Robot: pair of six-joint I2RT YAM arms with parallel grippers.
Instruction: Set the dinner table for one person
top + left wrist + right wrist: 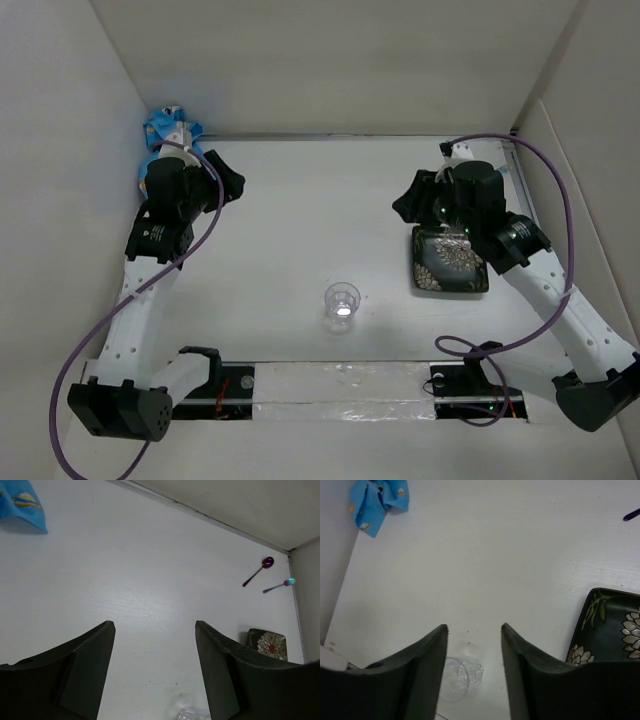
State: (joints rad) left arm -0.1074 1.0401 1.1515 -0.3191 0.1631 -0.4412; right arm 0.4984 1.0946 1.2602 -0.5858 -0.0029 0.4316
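both sets of jaws stood wide apart and held nothing. the left gripper hung over bare surface at the far left, and the right gripper hovered at the right, by the far edge of the plate.

the dinner table filled the floor of the enclosure, white and matte. it looked rigid and fixed, something to set things on rather than grasp. its dull finish probably gave little slip.

the dark flowered plate seemed stiff, heavy and breakable, so its raised rim was the likely hold. the clear glass, near the front centre, looked light, slick and fragile, best pinched across its wall. the blue cloth, bunched in the far left corner, would be limp. the spoon and fork lay flat near the far right corner, thin and hard to get under.

the walls closed in three sides, cramping the corners. the middle was open.
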